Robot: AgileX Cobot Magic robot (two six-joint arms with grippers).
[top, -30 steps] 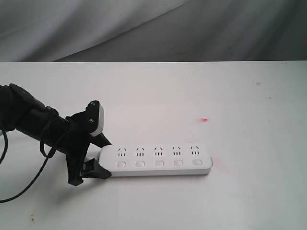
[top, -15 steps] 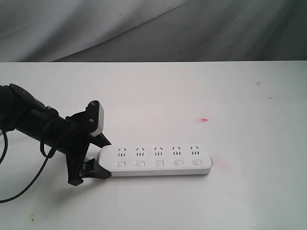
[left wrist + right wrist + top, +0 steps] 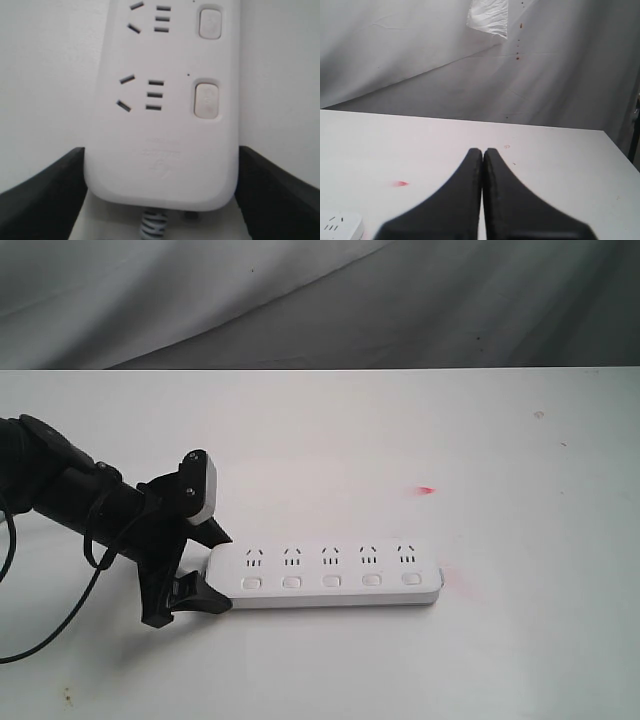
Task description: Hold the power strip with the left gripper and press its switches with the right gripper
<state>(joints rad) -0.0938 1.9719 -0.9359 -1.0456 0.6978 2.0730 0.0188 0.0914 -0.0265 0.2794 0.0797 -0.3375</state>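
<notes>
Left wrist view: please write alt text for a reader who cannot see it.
The cable end of a white power strip lies between the two black fingers of the left hand, which sit against its long sides. Two sockets, each with a white switch beside it, show on the strip, which rests on a white table.

Smooth plastic power strip, matt table

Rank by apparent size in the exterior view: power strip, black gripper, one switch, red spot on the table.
1. Power strip.
2. Left gripper, close behind.
3. Rightmost switch.
4. Red spot, barely smaller.
</notes>
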